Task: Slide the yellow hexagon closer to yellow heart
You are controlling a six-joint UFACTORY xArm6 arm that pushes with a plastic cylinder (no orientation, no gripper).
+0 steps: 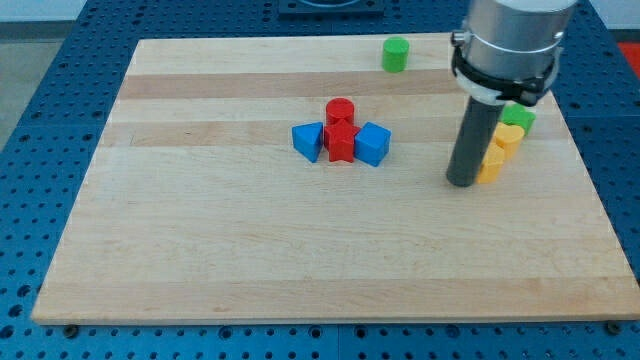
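Note:
My tip (pixel 463 182) rests on the wooden board (pixel 250 250) at the view's right. It stands directly left of a yellow block (pixel 490 165), which it seems to touch and partly hides. A second yellow block (pixel 508 137) sits just above and right of the first, touching it. I cannot tell which one is the hexagon and which the heart. A green block (pixel 518 117) sits right behind them, partly hidden by the arm.
A green cylinder (pixel 395 54) stands near the board's top edge. In the middle sits a cluster: a red cylinder (pixel 340 111), a red block (pixel 341 143), a blue triangular block (pixel 308 140) and a blue block (pixel 372 144).

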